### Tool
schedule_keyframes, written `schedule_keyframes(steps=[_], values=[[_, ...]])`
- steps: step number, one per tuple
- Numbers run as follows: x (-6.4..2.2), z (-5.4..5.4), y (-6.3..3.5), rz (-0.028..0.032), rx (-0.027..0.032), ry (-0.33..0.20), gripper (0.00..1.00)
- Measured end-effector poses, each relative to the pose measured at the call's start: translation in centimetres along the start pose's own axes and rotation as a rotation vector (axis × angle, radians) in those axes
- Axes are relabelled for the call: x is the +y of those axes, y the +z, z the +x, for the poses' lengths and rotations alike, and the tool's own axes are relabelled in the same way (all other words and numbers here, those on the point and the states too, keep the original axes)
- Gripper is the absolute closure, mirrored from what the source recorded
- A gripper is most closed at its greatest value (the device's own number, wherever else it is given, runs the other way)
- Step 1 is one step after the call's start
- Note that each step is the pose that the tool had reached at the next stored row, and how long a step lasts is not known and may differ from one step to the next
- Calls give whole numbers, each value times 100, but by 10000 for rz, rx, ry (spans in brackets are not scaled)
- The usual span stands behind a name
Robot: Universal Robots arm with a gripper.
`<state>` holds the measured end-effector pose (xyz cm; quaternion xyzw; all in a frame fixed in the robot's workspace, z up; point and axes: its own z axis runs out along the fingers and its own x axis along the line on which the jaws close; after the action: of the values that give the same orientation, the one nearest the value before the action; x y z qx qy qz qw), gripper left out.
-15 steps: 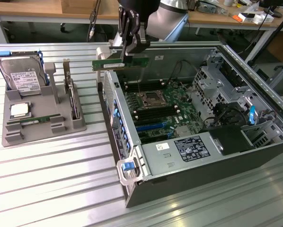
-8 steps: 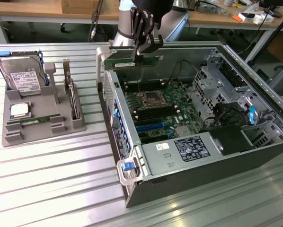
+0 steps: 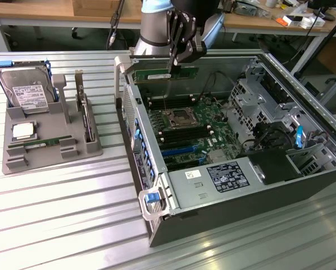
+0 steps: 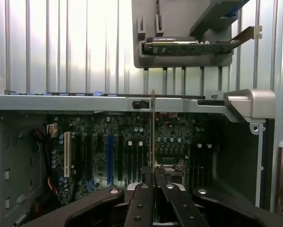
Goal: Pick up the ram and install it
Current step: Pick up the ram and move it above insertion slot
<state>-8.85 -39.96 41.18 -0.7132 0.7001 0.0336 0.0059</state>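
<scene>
You're carrying ram [image 3: 167, 73], gripper [image 3: 180, 62] fingers clamping it | hovering over case [image 3: 224, 216] far side | risk: stick tilting, missing slots [image 3: 182, 135]

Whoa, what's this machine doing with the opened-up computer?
A robot arm's fingers are shut on a ram stick, holding it on edge above the open case and its motherboard. It isn't in a slot yet. A grey tray beside the case holds a hard drive.
</scene>
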Motion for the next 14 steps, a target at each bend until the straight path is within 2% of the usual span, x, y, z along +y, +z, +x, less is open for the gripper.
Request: schedule_keyframes(steps=[5,7,14], values=[[-113,2,-5,0,1,-1,87],[-213,4,-8,0,0,-1,87],[-409,7,-16,0,1,0,87]])
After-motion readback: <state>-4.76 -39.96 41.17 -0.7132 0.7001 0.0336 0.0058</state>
